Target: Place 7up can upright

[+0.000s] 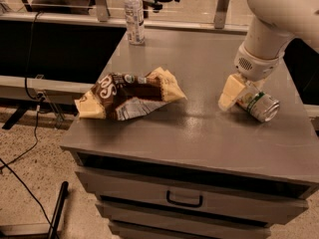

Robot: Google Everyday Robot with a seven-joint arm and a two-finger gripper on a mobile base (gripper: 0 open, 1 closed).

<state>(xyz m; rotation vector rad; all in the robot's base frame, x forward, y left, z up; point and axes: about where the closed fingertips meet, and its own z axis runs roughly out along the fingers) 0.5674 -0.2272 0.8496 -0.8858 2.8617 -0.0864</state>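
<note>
- 7up can (260, 106) lies on its side, right part of the grey cabinet top (199, 133).
- Gripper (233, 94) sits low against the can's left end; grip state cannot be told.
- Crumpled snack bag (129, 96) lies well to the left.

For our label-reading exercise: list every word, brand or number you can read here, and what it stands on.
"OS": white letters on crumpled brown-and-yellow snack bag.
Silver-green aluminium 7up can, lying beside cream gripper on grey cabinet's right: markings unreadable.
Clear plastic water bottle: label unreadable.
</note>
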